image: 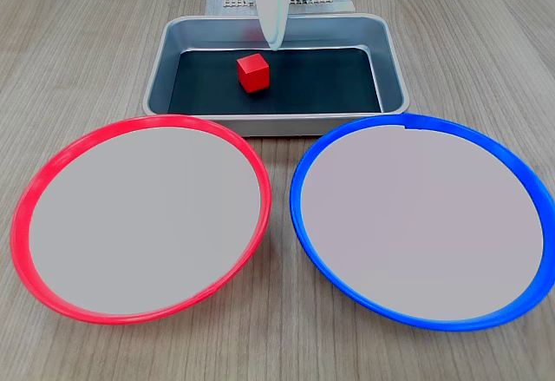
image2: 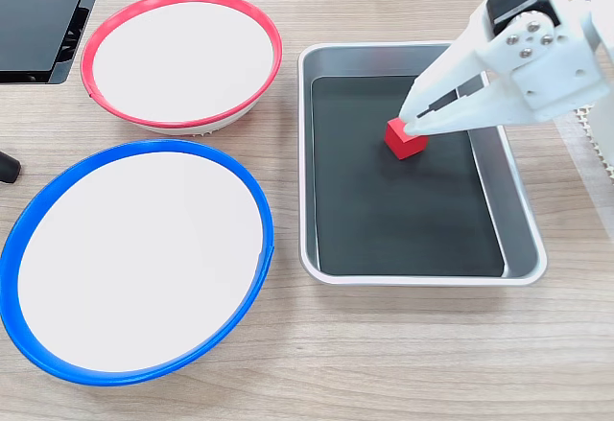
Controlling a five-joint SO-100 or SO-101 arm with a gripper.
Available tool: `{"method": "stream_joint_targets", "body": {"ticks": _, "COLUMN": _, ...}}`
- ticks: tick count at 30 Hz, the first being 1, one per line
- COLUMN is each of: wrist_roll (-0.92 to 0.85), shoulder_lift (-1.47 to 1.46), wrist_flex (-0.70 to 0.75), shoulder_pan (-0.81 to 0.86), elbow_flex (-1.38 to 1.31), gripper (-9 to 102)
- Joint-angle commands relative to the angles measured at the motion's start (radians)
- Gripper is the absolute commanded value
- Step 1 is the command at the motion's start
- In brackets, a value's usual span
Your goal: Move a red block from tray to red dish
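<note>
White claw (image2: 407, 124) tips at the red block (image2: 406, 139) in the tray (image2: 518, 220), slim gap between fingers, grip unclear, a fixed view showing one finger (image: 273, 16) hanging behind it, red dish (image: 35, 181) apart.

front and side cameras share the tray (image: 276, 123).

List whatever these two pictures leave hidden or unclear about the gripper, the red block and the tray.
- Gripper: in a fixed view its fingers overlap; whether they touch the red block cannot be told, nor how far they are open.
- Fingers: in a fixed view they show as one white shape, its top cut off by the upper edge.
- Tray: in a fixed view the fingers hide part of its far wall.
</note>
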Motion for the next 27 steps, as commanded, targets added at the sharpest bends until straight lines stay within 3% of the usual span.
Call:
{"method": "stream_joint_targets", "body": {"ticks": 1, "wrist_roll": -0.13, "shoulder_lift": 0.023, "wrist_flex": 0.035, "shoulder_pan": 0.015, "elbow_flex": -0.031, "gripper": 0}}
{"method": "stream_joint_targets", "body": {"ticks": 3, "wrist_roll": -0.371, "shoulder_lift": -0.005, "wrist_flex": 0.109, "shoulder_pan": 0.041, "elbow_flex": -0.11, "gripper": 0}}
{"method": "stream_joint_targets", "body": {"ticks": 4, "wrist_roll": -0.611, "shoulder_lift": -0.078, "wrist_flex": 0.17, "shoulder_pan": 0.069, "elbow_flex": -0.222, "gripper": 0}}
{"method": "stream_joint_targets", "body": {"ticks": 5, "wrist_roll": -0.729, "shoulder_lift": -0.132, "wrist_flex": 0.198, "shoulder_pan": 0.081, "elbow_flex": -0.288, "gripper": 0}}
{"method": "stream_joint_targets", "body": {"ticks": 8, "wrist_roll": -1.06, "shoulder_lift": -0.285, "wrist_flex": 0.313, "shoulder_pan": 0.091, "elbow_flex": -0.451, "gripper": 0}}
{"method": "stream_joint_targets", "body": {"ticks": 10, "wrist_roll": -1.183, "shoulder_lift": -0.403, "wrist_flex": 0.367, "shoulder_pan": 0.112, "elbow_flex": -0.566, "gripper": 0}}
{"method": "stream_joint_targets", "body": {"ticks": 20, "wrist_roll": -1.262, "shoulder_lift": -1.045, "wrist_flex": 0.492, "shoulder_pan": 0.137, "elbow_flex": -1.025, "gripper": 0}}
{"method": "stream_joint_targets", "body": {"ticks": 21, "wrist_roll": -1.201, "shoulder_lift": -1.086, "wrist_flex": 0.472, "shoulder_pan": 0.137, "elbow_flex": -1.034, "gripper": 1}}
{"method": "stream_joint_targets", "body": {"ticks": 22, "wrist_roll": -1.023, "shoulder_lift": -1.173, "wrist_flex": 0.416, "shoulder_pan": 0.135, "elbow_flex": -1.02, "gripper": 3}}
{"method": "stream_joint_targets", "body": {"ticks": 27, "wrist_roll": -0.879, "shoulder_lift": -1.301, "wrist_flex": 0.376, "shoulder_pan": 0.138, "elbow_flex": -0.937, "gripper": 17}}
